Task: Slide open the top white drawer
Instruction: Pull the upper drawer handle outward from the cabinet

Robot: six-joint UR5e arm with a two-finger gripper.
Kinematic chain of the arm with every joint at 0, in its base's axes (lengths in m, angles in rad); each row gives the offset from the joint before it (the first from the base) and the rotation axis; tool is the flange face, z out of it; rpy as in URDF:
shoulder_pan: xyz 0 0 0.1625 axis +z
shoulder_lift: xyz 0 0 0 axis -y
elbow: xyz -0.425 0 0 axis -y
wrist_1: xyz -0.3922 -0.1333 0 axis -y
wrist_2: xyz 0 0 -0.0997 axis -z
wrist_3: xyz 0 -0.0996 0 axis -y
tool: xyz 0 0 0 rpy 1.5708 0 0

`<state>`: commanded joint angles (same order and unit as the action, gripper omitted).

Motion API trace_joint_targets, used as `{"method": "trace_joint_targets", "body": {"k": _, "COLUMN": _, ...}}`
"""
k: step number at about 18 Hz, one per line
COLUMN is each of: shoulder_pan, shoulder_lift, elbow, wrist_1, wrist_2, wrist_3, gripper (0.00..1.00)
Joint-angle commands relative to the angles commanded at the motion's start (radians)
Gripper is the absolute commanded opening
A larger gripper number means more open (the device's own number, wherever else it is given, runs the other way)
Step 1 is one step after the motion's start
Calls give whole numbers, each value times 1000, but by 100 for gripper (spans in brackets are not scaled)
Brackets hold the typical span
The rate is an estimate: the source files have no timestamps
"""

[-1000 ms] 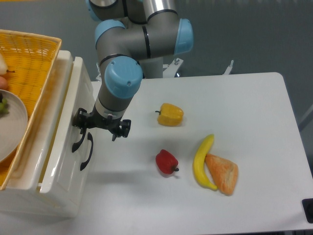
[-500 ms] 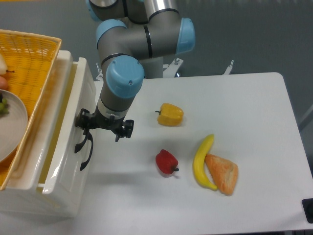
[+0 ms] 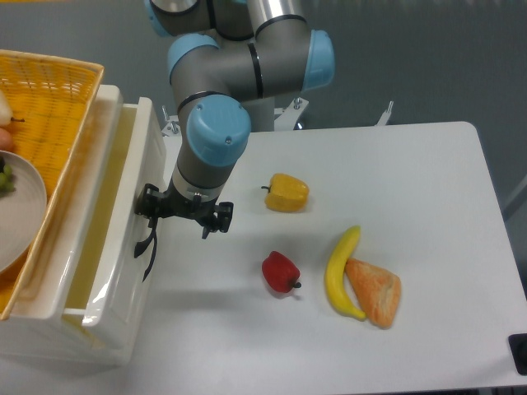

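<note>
Partly hidden: end effector [image 3: 149, 216] fingertips behind top white drawer [image 3: 123, 247] handle

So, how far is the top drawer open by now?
Partly open: the top drawer sticks out beyond the cabinet, and a gap shows behind its front. In hand: the gripper is at the black handle, though it is not closed on it. Left: pulling the drawer out further.

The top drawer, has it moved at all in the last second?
Yes. The top drawer has slid out to the right, toward the yellow pepper, which stayed put; the gripper is at its handle.
</note>
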<state>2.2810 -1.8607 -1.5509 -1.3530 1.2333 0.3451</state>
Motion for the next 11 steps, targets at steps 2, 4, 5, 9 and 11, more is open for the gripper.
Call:
{"method": "trace_joint_targets", "body": {"k": 2, "shoulder_pan": 12, "shoulder_lift": 0, "elbow": 0, "wrist_1": 0, "wrist_2": 0, "wrist_3": 0, "gripper": 100}}
{"method": "trace_joint_targets", "body": {"k": 4, "shoulder_pan": 17, "shoulder_lift": 0, "elbow": 0, "wrist_1": 2, "wrist_2": 0, "wrist_3": 2, "gripper": 100}}
{"method": "trace_joint_targets", "body": {"k": 5, "shoulder_pan": 21, "shoulder_lift": 0, "elbow": 0, "wrist_1": 2, "wrist_2": 2, "wrist_3": 2, "gripper": 100}}
{"method": "trace_joint_targets", "body": {"k": 9, "shoulder_pan": 38, "shoulder_lift": 2, "elbow": 0, "wrist_1": -2, "wrist_2": 2, "wrist_3": 52, "gripper": 100}}
{"method": "trace_joint_targets", "body": {"k": 11, "shoulder_pan": 46, "shoulder_lift": 2, "elbow": 0, "wrist_1": -2, "wrist_2": 2, "wrist_3": 63, "gripper": 100}}
